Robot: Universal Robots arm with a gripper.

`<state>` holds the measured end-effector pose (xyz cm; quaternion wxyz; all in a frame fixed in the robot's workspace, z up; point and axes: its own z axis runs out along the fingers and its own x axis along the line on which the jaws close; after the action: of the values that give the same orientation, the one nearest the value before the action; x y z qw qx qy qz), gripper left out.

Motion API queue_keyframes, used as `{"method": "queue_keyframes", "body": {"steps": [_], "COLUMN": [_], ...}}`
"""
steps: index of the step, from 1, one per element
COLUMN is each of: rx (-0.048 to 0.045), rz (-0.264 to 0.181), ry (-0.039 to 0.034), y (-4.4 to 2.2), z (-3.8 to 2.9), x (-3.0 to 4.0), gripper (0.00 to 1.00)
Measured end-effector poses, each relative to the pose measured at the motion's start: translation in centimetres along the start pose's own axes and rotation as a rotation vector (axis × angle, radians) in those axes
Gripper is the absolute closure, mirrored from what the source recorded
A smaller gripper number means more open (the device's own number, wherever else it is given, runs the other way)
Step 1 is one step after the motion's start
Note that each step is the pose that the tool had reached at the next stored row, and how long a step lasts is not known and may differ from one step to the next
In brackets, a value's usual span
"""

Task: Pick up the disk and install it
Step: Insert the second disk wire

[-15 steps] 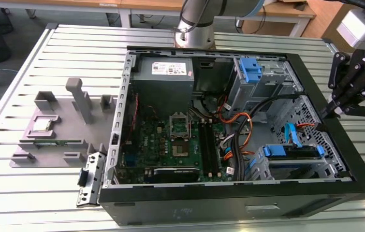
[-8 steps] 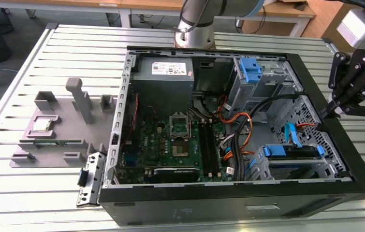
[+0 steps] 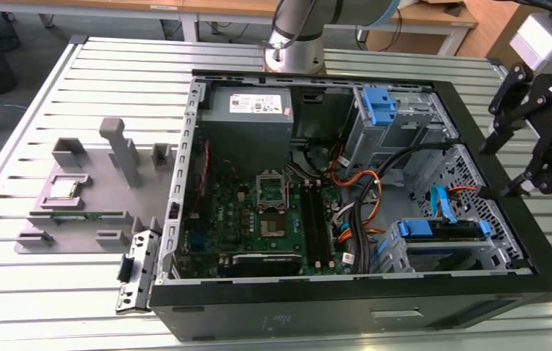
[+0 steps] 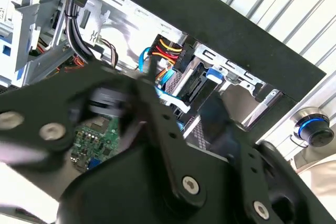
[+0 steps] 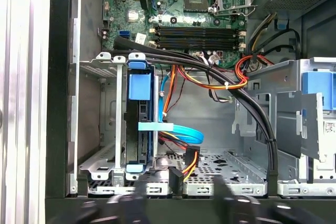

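The disk point(image 3: 439, 229) stands on edge in the lower drive cage of the open computer case point(image 3: 354, 292), near the exterior view's right, with its bright blue carrier frame showing. In the first wrist view the disk point(image 5: 138, 124) sits between the cage's metal rails, blue tab on top. My gripper point(image 3: 509, 172) hangs open and holds nothing, above the case's right wall and apart from the disk. Its dark fingers point(image 5: 131, 205) blur along one edge of the first wrist view, and the gripper's black linkages point(image 4: 157, 124) cover much of the second wrist view.
Black, orange and blue cables point(image 5: 210, 74) run across the case beside the cage. A grey power supply point(image 3: 246, 106) and a second cage with a blue latch point(image 3: 378, 106) sit at the back. The motherboard point(image 3: 256, 212) lies inside. A grey fixture point(image 3: 91, 197) rests on the slatted table.
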<state>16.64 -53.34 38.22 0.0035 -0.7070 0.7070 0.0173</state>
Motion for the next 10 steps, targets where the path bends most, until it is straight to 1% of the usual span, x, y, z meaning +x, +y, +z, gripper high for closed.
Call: {"method": "queue_keyframes", "body": {"steps": [2,3,4,5,10], "rx": [0.0,0.0,0.0,0.0,0.0], "rz": [0.0,0.0,0.0,0.0,0.0], "ry": [0.0,0.0,0.0,0.0,0.0], "y": [0.0,0.0,0.0,0.0,0.0], "z": [-0.01,-0.02,-0.03,-0.03,-0.06], "x": [0.0,0.0,0.0,0.0,0.0], "gripper": [0.21,0.21,0.08,0.01,0.01]}}
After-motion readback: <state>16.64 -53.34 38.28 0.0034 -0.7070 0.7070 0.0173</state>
